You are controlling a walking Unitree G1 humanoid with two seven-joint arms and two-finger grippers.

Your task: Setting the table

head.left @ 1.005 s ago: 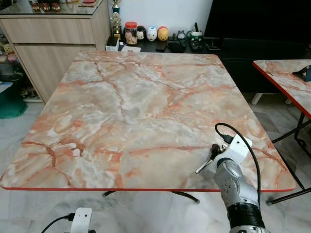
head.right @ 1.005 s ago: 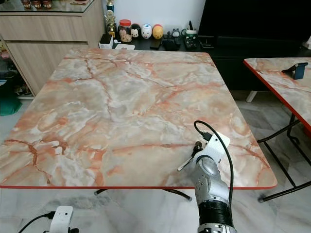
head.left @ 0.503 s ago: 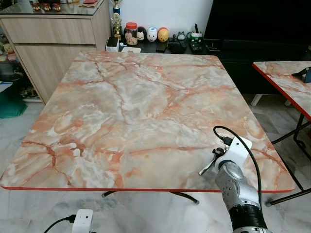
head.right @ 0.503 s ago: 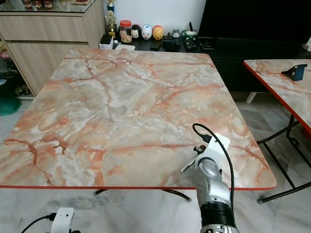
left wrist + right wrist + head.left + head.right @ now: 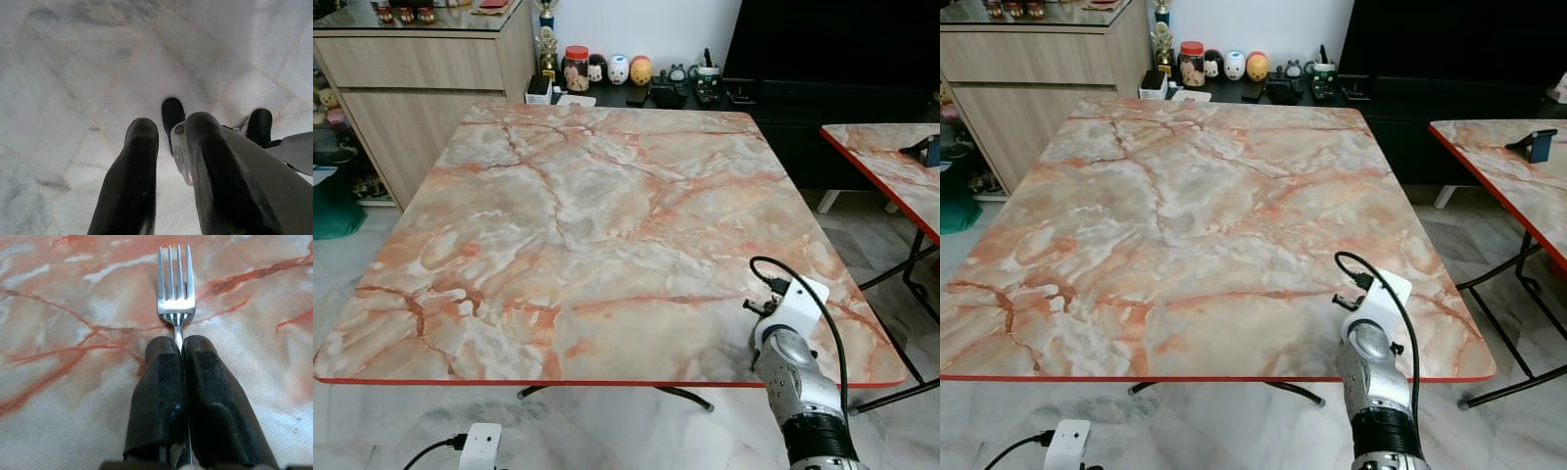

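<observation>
Pinching a silver fork (image 5: 176, 298) between my two black fingers (image 5: 159, 396), my right claw (image 5: 180, 345) sits low over the near right corner of the marble-patterned table (image 5: 587, 215). The fingers are pressed together on the fork's thin neck, just behind the head — the four tines stick out past the fingertips, over the orange-veined table top. Whether the tines touch the surface I cannot tell. In the head views my right arm (image 5: 798, 377) reaches up from below the table's red front edge, its white wrist block (image 5: 793, 305) and a looping black cable (image 5: 808, 294) hanging over the table near its right side; the fork itself is hidden behind the wrist there.

My left claw (image 5: 168, 161) hangs idle well below the table, pointing down at the pale marble floor tiles (image 5: 73, 98). Its two fingers stand a little apart, with nothing between them, and beyond them I see my own black feet (image 5: 172, 115) on the floor. A white part of my left wrist (image 5: 478, 446) shows at the bottom of the left eye view.

Past the far edge of the table is a low dark shelf (image 5: 646, 96) with a red-lidded jar (image 5: 577, 67), some small round figurines (image 5: 620, 68) and a mug (image 5: 709, 74). A wooden sideboard (image 5: 421, 88) stands at the far left — and a second table with the same marble pattern (image 5: 891, 171) stands to the right, a blue object (image 5: 1538, 144) resting on it.
</observation>
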